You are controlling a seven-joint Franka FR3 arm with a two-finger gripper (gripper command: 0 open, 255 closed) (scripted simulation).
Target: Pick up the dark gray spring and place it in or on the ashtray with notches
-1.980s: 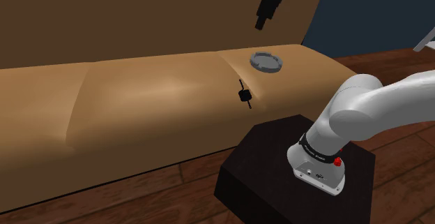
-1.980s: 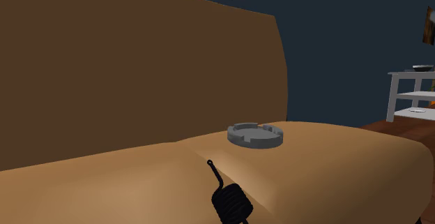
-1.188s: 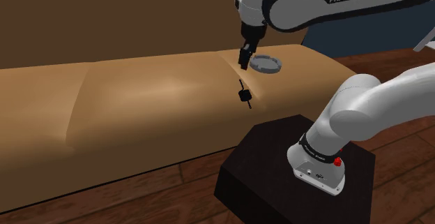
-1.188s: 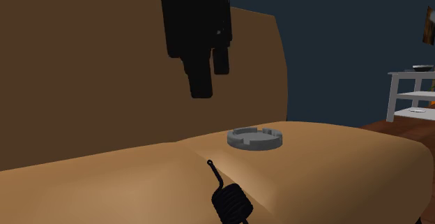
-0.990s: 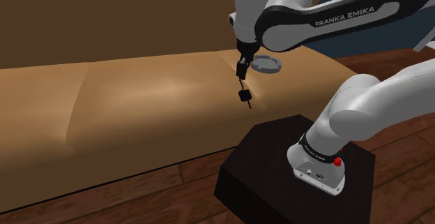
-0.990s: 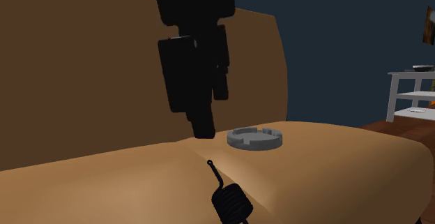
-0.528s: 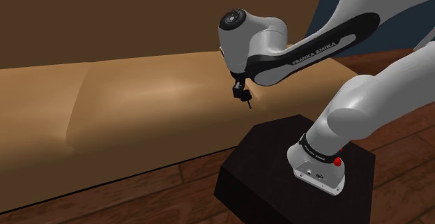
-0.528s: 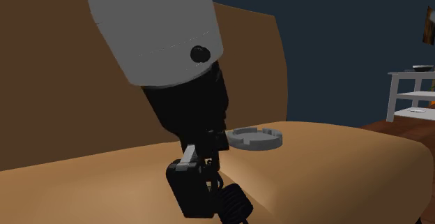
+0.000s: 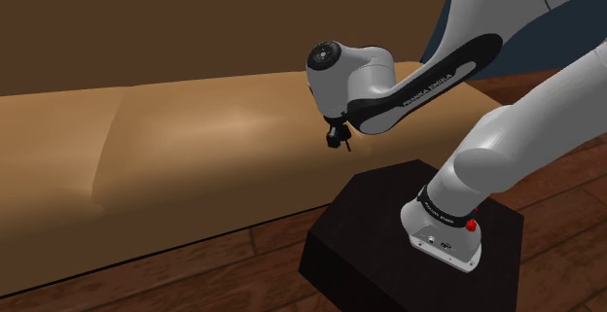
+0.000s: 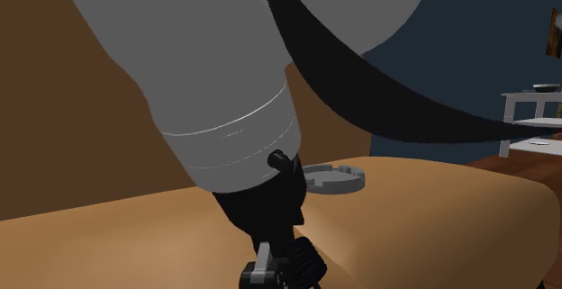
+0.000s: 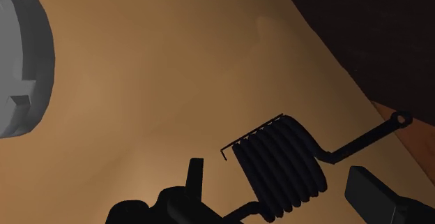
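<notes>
The dark gray spring (image 11: 279, 163), a coil with two straight legs, lies on the tan couch seat (image 9: 195, 135). My gripper (image 11: 284, 188) is open and low over it. One finger (image 11: 195, 177) and the other finger (image 11: 376, 195) stand on either side of the coil without touching it. In the second exterior view the black hand (image 10: 275, 274) covers part of the coil (image 10: 304, 262). The grey round ashtray (image 10: 338, 177) with notched rim sits farther back on the seat, and its edge (image 11: 21, 83) shows off to one side of the gripper. In the shoulder view the gripper (image 9: 338, 143) hangs under the bent arm.
The couch's brown backrest (image 9: 195, 28) rises behind the seat. The black stand (image 9: 389, 232) sits on the wooden floor (image 9: 195, 271) in front of the couch. A white shelf unit (image 10: 531, 121) stands far off at the second exterior view's right.
The arm has swung down from high above the backrest to the spring on the seat. In the last half second the hand sank a little lower. The fingers stayed apart.
</notes>
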